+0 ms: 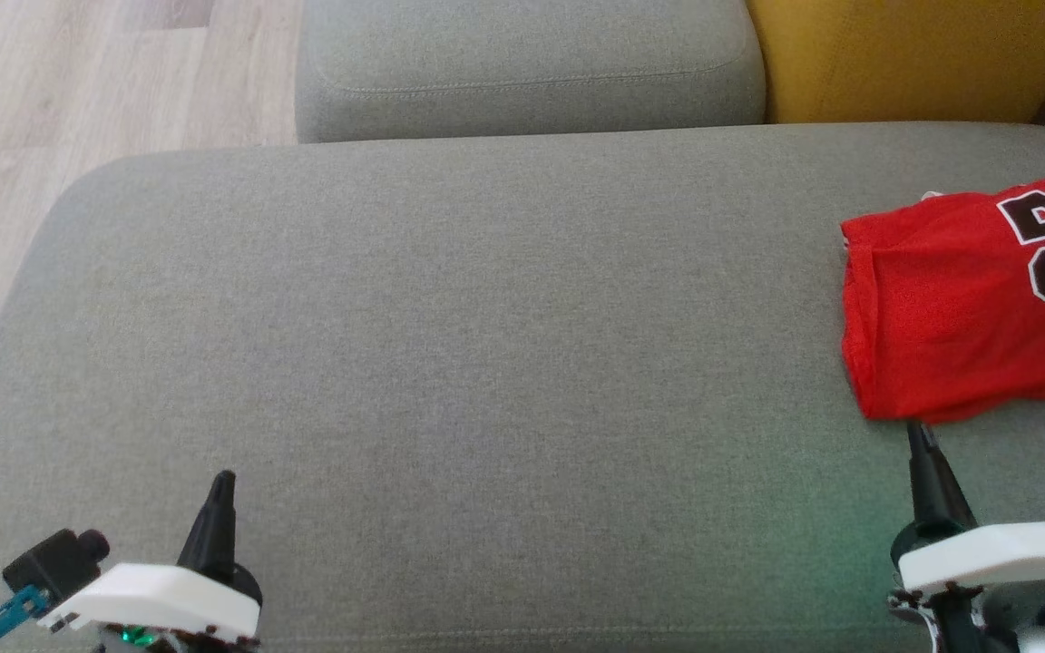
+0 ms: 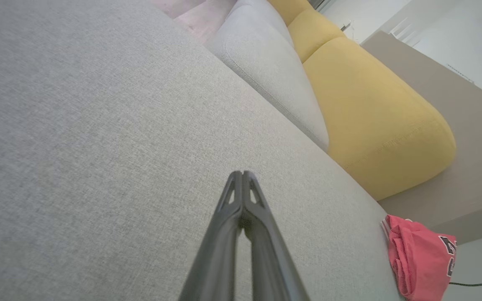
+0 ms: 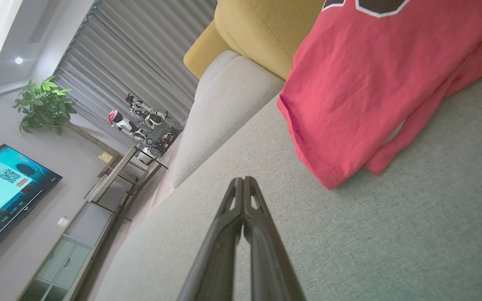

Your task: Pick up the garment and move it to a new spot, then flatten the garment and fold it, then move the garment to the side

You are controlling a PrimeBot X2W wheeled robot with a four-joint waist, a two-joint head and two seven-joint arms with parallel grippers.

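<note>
Lying folded at the right end of the grey sofa seat (image 1: 486, 317), the red number 23 jersey (image 1: 949, 308) has its left hem and near hem both showing, while its right part runs off the head view's edge. A white trim peeks out at its far corner. Left of the jersey the seat spreads as one wide, plain stretch to its rounded left corner, beyond which lies pale wooden floor (image 1: 51, 91). Behind the seat stand a grey back cushion (image 1: 522, 63) and, nearer the jersey, a yellow cushion (image 1: 903, 54).

The right pincer (image 1: 917, 431) points up at the jersey's near hem, its tip just beside the cloth, fingers clenched together on nothing. The left pincer (image 1: 223, 481) hovers low over the seat's near left part, well apart from the jersey, likewise clenched and empty.
</note>
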